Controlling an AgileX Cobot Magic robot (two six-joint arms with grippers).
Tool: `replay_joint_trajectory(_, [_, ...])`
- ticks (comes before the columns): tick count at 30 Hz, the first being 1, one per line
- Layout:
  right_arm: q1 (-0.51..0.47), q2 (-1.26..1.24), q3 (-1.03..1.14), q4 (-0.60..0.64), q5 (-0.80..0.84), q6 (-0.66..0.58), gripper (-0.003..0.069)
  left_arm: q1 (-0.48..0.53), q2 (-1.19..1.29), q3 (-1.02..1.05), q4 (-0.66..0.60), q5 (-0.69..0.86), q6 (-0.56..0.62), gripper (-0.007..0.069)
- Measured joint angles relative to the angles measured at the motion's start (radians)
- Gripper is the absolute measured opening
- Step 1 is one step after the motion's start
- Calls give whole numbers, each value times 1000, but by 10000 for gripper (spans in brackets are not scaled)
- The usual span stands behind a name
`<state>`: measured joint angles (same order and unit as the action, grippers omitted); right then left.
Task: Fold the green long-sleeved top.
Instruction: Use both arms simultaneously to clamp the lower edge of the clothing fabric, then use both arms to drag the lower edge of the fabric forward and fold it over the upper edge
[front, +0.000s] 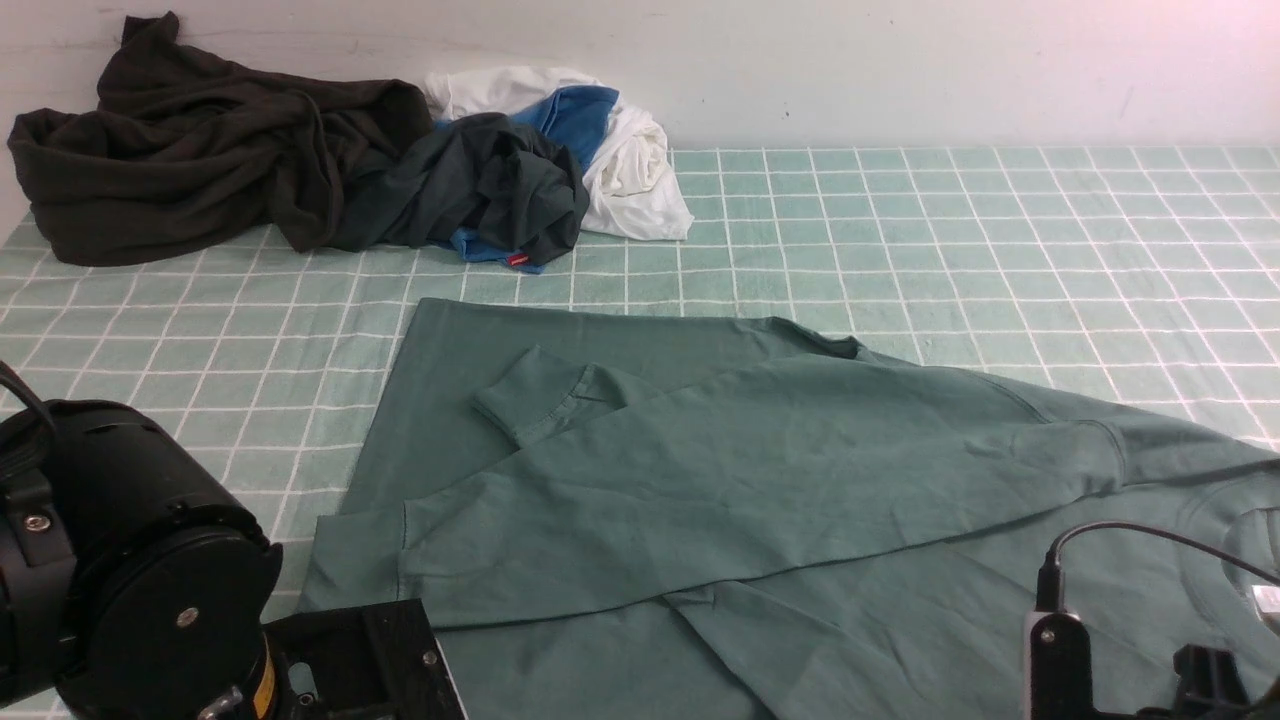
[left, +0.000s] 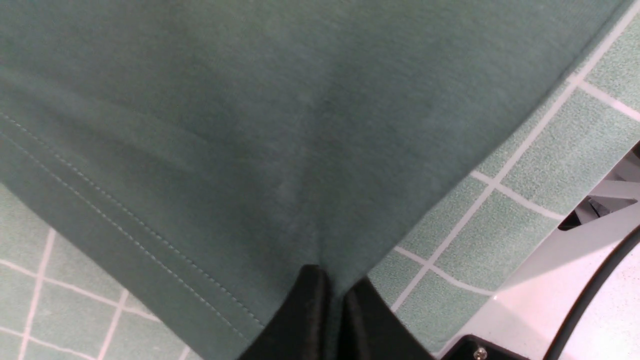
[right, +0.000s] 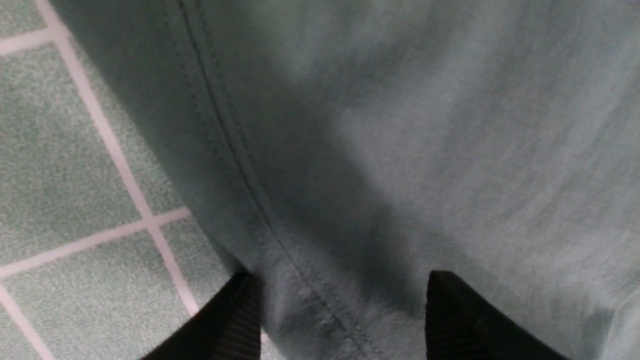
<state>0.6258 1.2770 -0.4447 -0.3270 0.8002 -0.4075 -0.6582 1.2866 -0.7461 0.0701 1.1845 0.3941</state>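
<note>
The green long-sleeved top (front: 760, 470) lies spread on the checked table cloth, one sleeve folded across its body, its cuff (front: 520, 400) towards the left. My left gripper (left: 334, 295) is shut on the top's fabric near its hem corner (left: 150, 240), at the table's near left. My right gripper (right: 342, 300) is open; its fingers (right: 235, 320) straddle a seamed edge of the top (right: 280, 240), low on the cloth at the near right. In the front view only the arms' bodies show, not the jaws.
A pile of other clothes sits at the back left: a very dark olive-black garment (front: 190, 150), a dark teal-grey one with a red tag (front: 480, 190), and white and blue pieces (front: 620, 150). The table's near edge (left: 550, 280) shows by the left gripper.
</note>
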Motion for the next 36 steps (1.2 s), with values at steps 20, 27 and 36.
replay_joint_trajectory(20, [-26, 15, -157, -30, 134, -15, 0, 0, -12, -26, 16, 13, -48, 0])
replay_joint_trajectory(27, [-202, 32, -426, 17, 162, -138, 0, 62, 12, -276, 148, 26, -84, 18])
replay_joint_trajectory(36, [-392, 257, -791, 225, 151, -361, 0, 276, 312, -703, 161, 42, -38, 20])
